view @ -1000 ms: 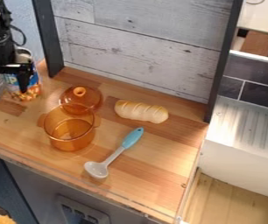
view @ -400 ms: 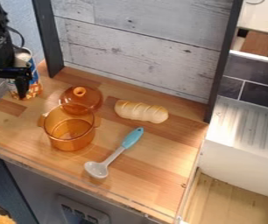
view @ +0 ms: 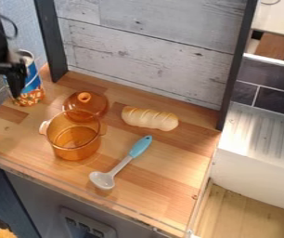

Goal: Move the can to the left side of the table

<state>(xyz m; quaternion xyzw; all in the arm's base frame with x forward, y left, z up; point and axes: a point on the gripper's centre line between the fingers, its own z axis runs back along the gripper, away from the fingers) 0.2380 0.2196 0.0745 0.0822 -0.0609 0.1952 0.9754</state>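
The can (view: pixel 31 90), blue with an orange and white lower part, stands upright at the back left of the wooden table (view: pixel 151 195), by its left edge. Over the table's left end, at the view's upper left, is the black gripper (view: pixel 0 83). It is open, its two fingers spread apart. The right finger overlaps the can's left side in this view and hides part of it; whether they touch I cannot tell.
Right of the can are an orange lid (view: pixel 86 106) and a clear orange pot (view: pixel 74 144). A bread loaf (view: pixel 149 118) and a blue-handled spoon (view: pixel 121 163) lie farther right. A dark post (view: pixel 50 42) rises behind the can.
The gripper has shifted left and slightly up, away from the can. More of the can now shows, and it stands in the same spot.
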